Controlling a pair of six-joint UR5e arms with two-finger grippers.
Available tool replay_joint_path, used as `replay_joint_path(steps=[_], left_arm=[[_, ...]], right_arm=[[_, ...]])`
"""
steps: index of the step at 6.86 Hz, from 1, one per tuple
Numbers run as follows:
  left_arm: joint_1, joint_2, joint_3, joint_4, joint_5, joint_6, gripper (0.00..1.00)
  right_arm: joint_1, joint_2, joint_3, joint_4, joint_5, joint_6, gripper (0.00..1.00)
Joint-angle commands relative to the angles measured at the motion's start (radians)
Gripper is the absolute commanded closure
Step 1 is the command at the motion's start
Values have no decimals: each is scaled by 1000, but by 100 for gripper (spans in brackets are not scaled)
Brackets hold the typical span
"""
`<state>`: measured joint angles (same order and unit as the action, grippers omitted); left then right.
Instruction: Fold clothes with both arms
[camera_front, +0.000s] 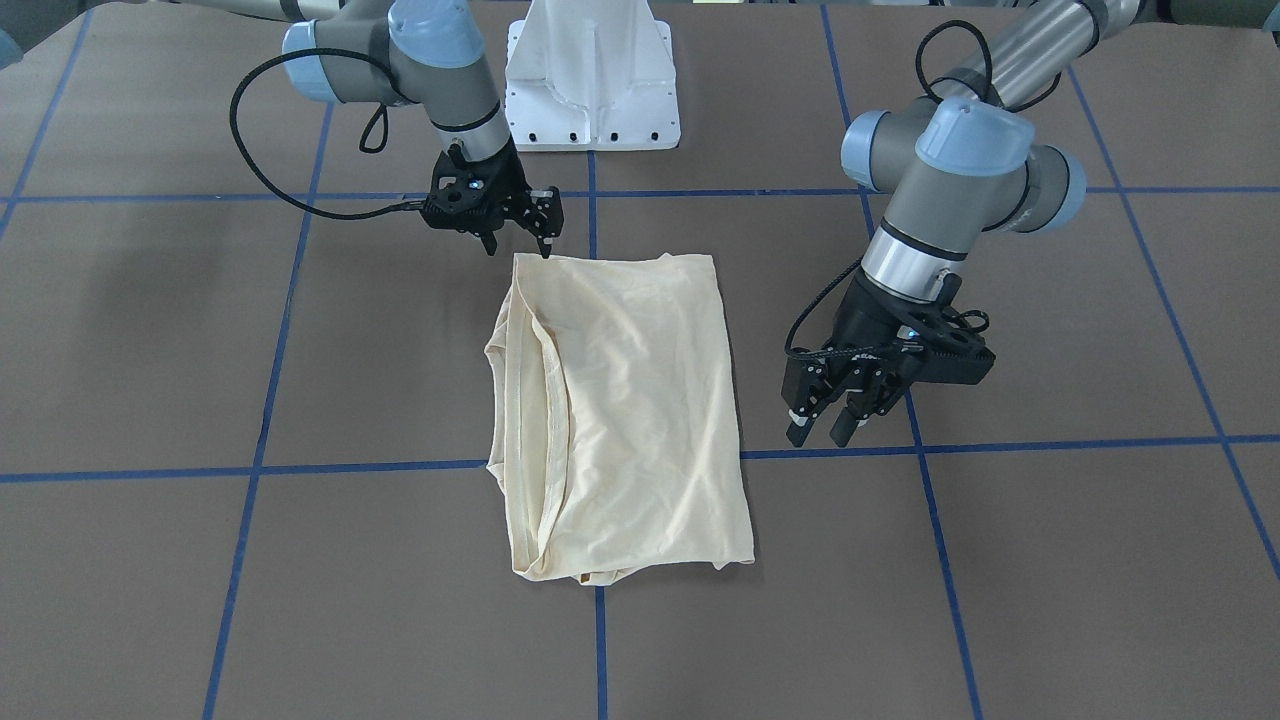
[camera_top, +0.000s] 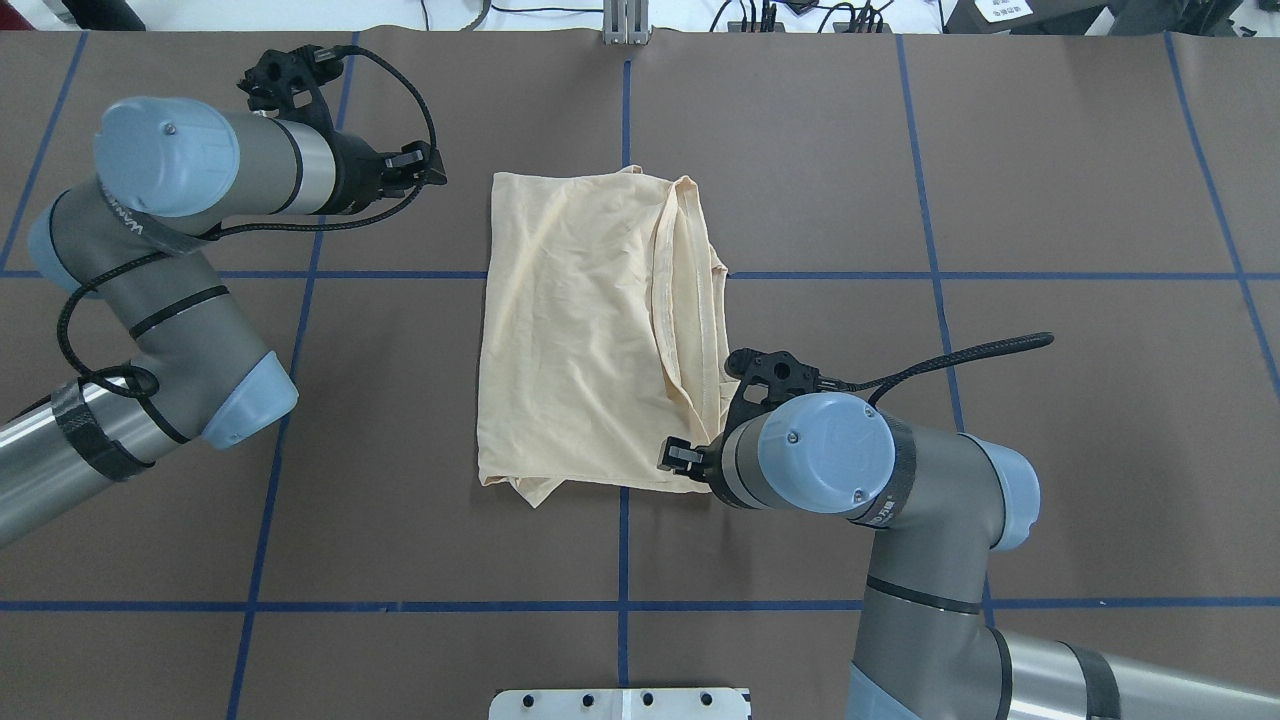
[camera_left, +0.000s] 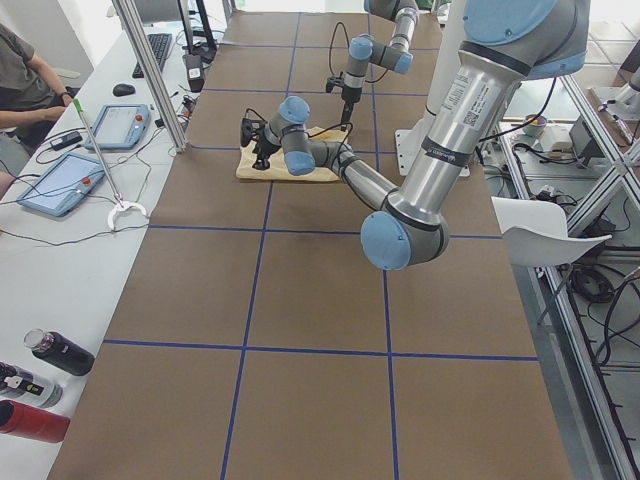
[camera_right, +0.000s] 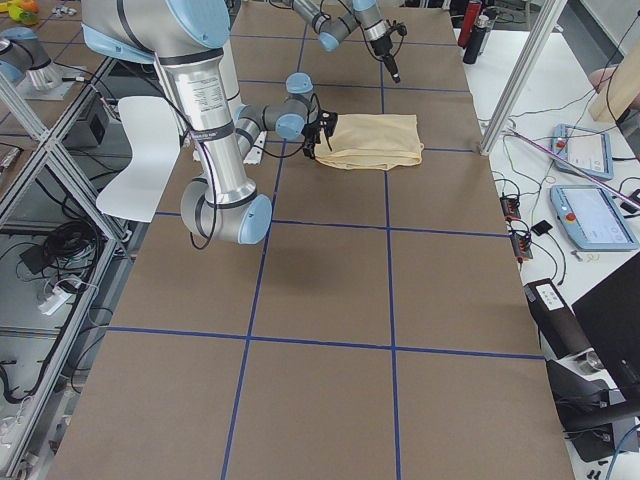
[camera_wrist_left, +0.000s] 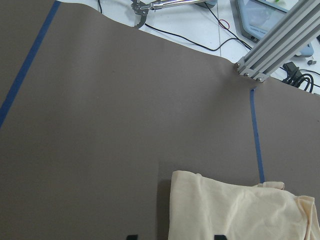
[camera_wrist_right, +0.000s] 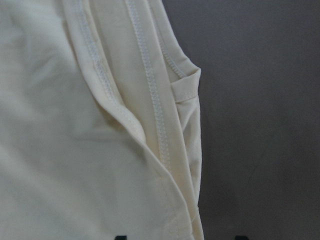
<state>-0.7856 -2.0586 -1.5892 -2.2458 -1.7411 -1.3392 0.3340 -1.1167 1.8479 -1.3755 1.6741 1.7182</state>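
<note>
Shirt lies folded to a rectangle on counter; we judge little left. Left tool, right tool both spread, empty.

The shirt is plain pale cream-yellow — the table brown, gridded with blue tape lines.

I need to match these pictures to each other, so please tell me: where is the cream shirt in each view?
Front-facing: shirt at centre.
Overhead: shirt at centre.
Exterior left: shirt upper middle, small.
Exterior right: shirt upper middle.
Left wrist: shirt bottom right.
Right wrist: shirt fills left side.
Landmark: blue tape line running under the shirt; absent from right wrist view.
</note>
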Motion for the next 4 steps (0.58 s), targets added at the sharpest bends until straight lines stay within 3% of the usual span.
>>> replay_joint_path(steps=[1,4], left_arm=[[0,0,0,0,0,0,41],[0,0,0,0,0,0,41]], right_arm=[[-3,3,-7,15,-25,326,30],[-4,35,-96,82,-57,447,30]])
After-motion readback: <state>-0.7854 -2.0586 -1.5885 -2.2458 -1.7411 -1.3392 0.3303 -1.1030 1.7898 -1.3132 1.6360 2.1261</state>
